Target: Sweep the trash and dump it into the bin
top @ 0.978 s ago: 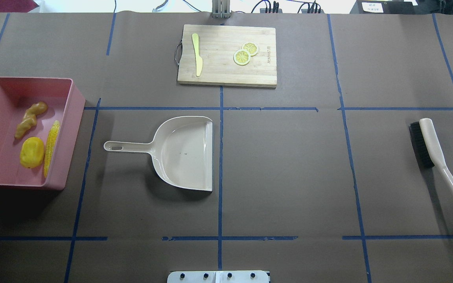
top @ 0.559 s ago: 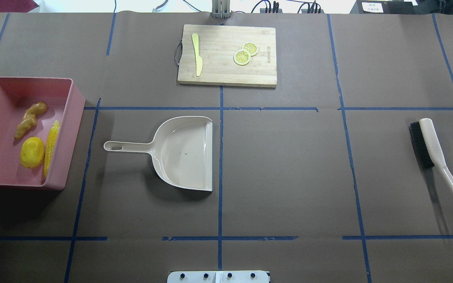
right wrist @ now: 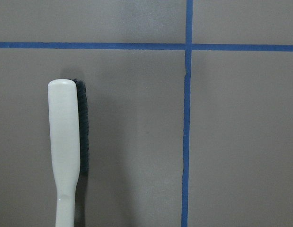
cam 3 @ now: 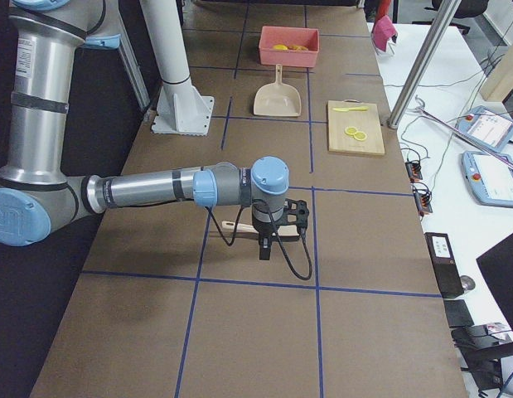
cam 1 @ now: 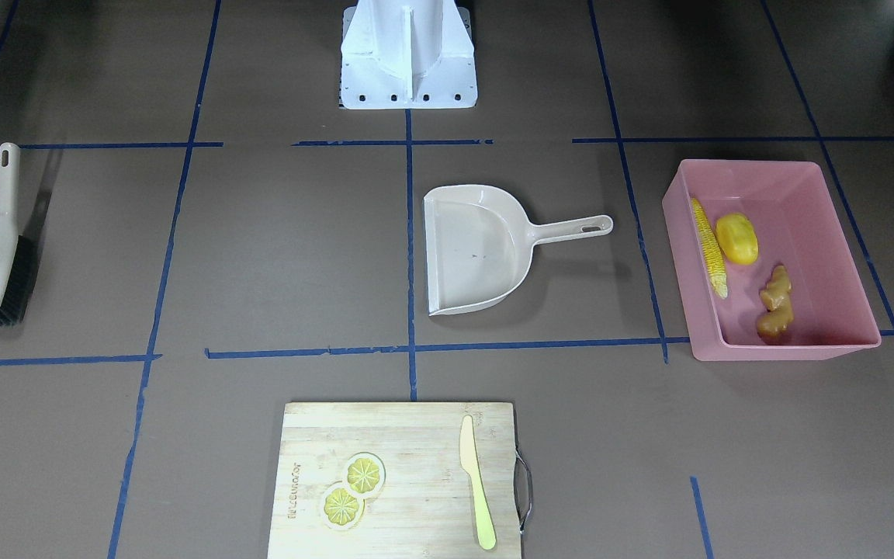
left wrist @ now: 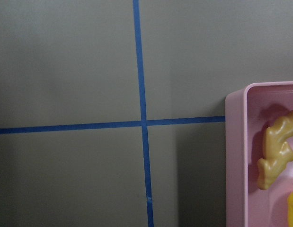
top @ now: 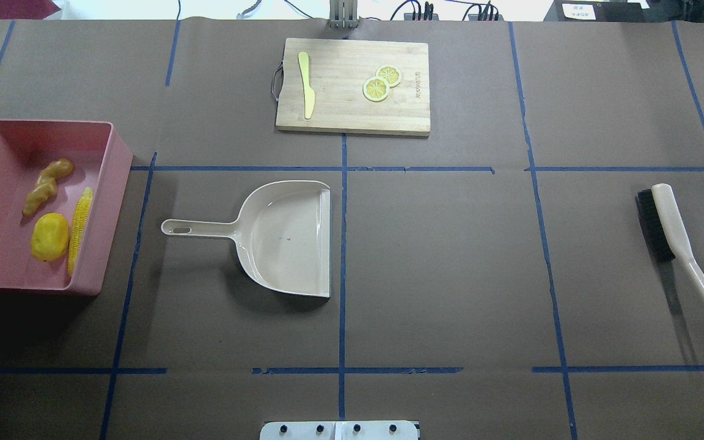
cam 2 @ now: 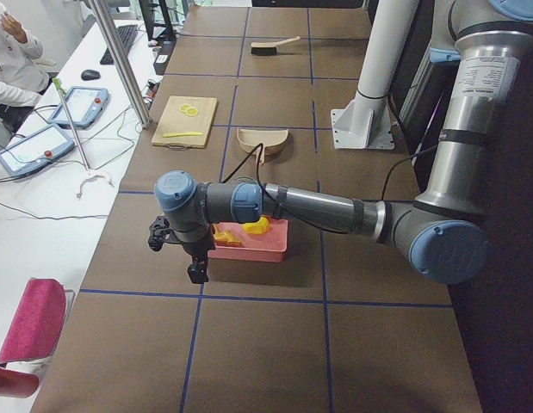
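The pink bin stands at the table's left edge and holds the corn cob, the yellow potato lump and the ginger root. The front view shows the bin with the same three pieces inside. The left gripper hangs beside the bin's outer end; its wrist view shows the bin's corner and the ginger. The right gripper hangs beyond the brush. I cannot tell whether either gripper is open or shut.
The beige dustpan lies empty at the table's middle, handle toward the bin. The brush lies at the far right. A wooden cutting board at the far side carries a pale knife and two lemon slices.
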You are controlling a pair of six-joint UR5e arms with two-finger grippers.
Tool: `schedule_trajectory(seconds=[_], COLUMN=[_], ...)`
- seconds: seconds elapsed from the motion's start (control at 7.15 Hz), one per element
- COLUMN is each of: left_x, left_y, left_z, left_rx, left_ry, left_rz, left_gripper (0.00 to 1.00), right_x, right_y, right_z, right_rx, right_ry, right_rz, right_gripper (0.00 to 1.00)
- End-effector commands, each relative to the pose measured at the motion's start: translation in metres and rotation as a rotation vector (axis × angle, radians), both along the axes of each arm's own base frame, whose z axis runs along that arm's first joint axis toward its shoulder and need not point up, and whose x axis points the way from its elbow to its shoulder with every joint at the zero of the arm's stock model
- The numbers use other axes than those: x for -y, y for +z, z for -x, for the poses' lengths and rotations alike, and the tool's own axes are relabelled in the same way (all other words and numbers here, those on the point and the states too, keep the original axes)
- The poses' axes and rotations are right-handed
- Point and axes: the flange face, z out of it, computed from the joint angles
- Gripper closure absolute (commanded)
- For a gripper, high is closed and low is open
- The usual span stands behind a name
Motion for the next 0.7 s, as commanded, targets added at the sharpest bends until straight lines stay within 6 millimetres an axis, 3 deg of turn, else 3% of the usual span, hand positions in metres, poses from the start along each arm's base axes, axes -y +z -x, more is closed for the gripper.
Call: schedule_trajectory(seconds=[0.0,0.56], left_x=[-0.0061,-0.0047], left_y=[0.0079,0.0048], left_z=[-0.0005,-0.0004], left_rx=[-0.001,0.000], left_ry=[0.006,0.007], left_rz=[-0.009,-0.017], left_gripper=[0.00,0.00], right_x=[0.0015,0.0015], right_y=[-0.0006,-0.0006], right_z=[0.0003,0.0003], right_rx=[0.003,0.003], right_ry=[0.001,0.001], right_rz=[-0.001,-0.001], right_gripper=[0.00,0.00])
